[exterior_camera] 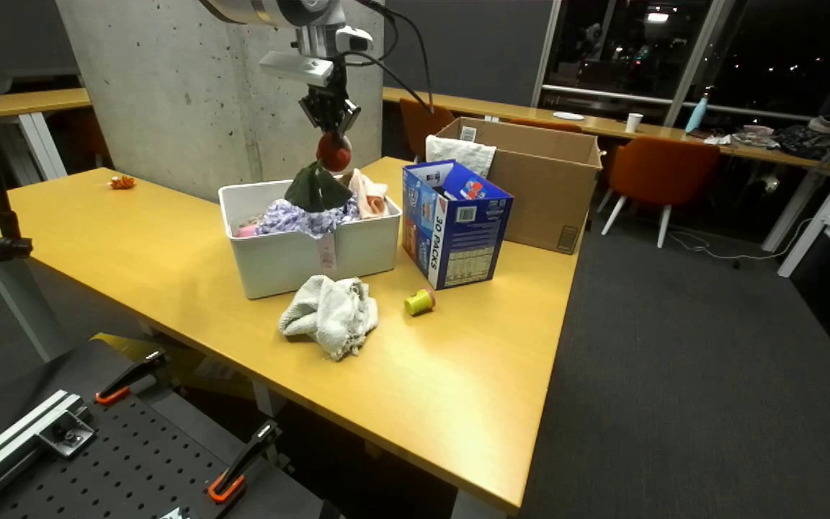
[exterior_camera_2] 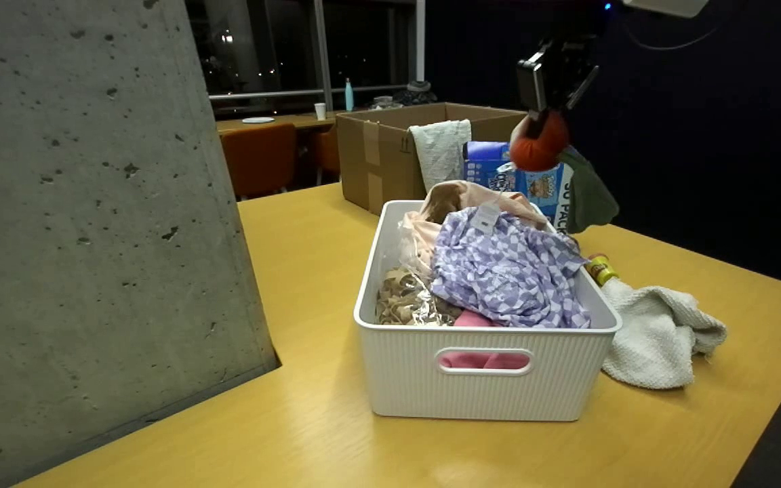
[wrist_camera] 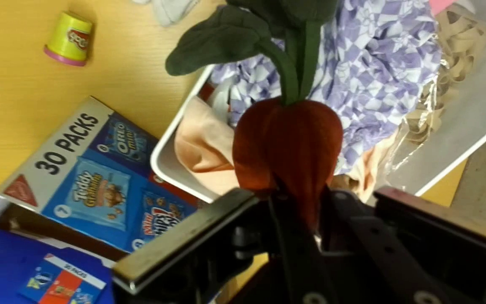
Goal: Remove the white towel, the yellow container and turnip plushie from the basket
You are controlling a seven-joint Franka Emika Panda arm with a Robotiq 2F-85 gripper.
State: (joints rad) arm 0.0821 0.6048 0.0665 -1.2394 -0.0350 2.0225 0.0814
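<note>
Presently held: one turnip plushie, red-orange, tapered end pinched in the gripper, jaws narrow, green leaves hanging clear of them. Below the gripper: one basket, white, containing a purple-and-white checked cloth. Lower than the gripper and off to one side, on the table: one white towel, crumpled; one yellow container, lying on its side, near the towel, apart from it.

The turnip plushie was orange-red with dark green leaves, the Play-Doh tub yellow with a pink lid, the towel off-white, the basket white, the checked cloth lilac and white.
</note>
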